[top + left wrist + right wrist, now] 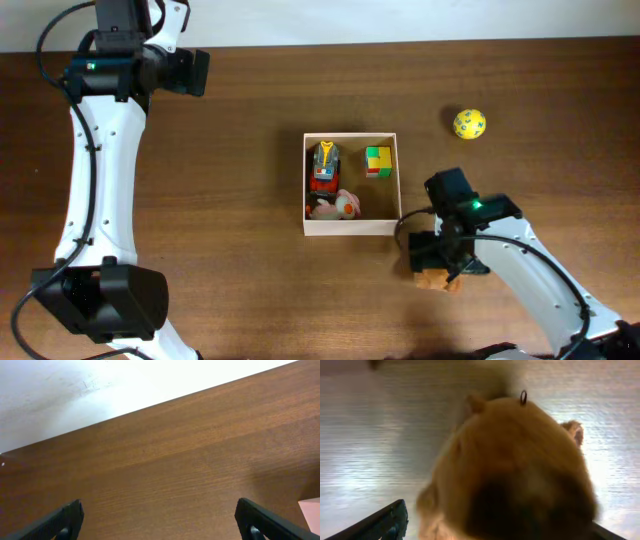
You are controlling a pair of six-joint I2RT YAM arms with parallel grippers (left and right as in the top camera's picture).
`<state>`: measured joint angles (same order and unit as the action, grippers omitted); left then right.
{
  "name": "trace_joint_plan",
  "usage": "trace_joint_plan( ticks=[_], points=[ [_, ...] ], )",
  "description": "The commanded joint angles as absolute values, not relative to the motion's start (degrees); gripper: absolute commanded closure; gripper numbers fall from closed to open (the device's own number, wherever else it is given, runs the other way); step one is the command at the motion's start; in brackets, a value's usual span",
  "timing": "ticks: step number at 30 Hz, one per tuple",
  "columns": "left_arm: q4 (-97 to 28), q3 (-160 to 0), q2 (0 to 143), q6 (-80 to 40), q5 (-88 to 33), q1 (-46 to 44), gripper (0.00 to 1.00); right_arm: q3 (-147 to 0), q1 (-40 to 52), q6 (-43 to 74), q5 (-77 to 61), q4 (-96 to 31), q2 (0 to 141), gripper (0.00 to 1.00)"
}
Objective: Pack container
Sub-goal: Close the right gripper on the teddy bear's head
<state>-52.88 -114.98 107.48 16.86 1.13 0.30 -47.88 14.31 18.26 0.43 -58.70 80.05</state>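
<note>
Right gripper (pixel 438 268): mine, low and right of centre in the overhead view. Its jaws are spread wide over the plush (pixel 520 460).
Finger (pixel 385 522): the one I see clearly is dark, at the lower left of my wrist view, and stands clear of the fur.
Plush: tawny with a darker patch and a small metal ring (pixel 523 396) on top. It fills most of my wrist view, blurred. It lies on the table (pixel 230 200), just outside the box's lower right corner.
Box (pixel 352 228): at the centre of the overhead view, up and left of my right gripper. It is square and shallow, with white outer walls and a tan floor, and it is open on top.
Box, left side: a red toy (pixel 324 165), with yellow and grey on it, lies lengthwise by the left wall.
Box, lower left: a pink toy (pixel 338 206), part white, just below the red toy.
Box, upper right: a block (pixel 378 160) of green, yellow and red, near the right wall.
Ball (pixel 469 123): yellow with dark specks, on the table at the upper right, well apart from the box.
Left gripper (pixel 160 505): mine, at the upper left of the overhead view, far from the box. Its jaws are wide apart with only bare tabletop between them.
</note>
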Motion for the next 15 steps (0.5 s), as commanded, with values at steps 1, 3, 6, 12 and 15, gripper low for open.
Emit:
trace_joint_plan(
  ticks=[1, 3, 6, 12, 15],
  points=[
    [-52.75, -115.92, 107.13, 16.27, 1.3, 0.16, 0.01, -45.23, 14.61, 18.96, 2.2, -57.52, 81.23, 0.08],
    [-52.75, -115.92, 107.13, 16.27, 1.3, 0.16, 0.01, -44.6, 14.61, 18.98, 2.2, -56.86, 81.34, 0.08],
    [-52.75, -115.92, 107.13, 16.27, 1.32, 0.16, 0.01, -44.45, 14.61, 19.0, 2.17, -56.21, 81.34, 0.15],
    [-52.75, -115.92, 107.13, 16.27, 1.32, 0.16, 0.01, -44.49, 14.59, 18.98, 2.2, -55.27, 81.32, 0.61],
    [-52.75, -115.92, 107.13, 16.27, 1.32, 0.16, 0.01, -45.32, 14.59, 18.96, 2.24, -55.64, 81.32, 0.65]
  ],
)
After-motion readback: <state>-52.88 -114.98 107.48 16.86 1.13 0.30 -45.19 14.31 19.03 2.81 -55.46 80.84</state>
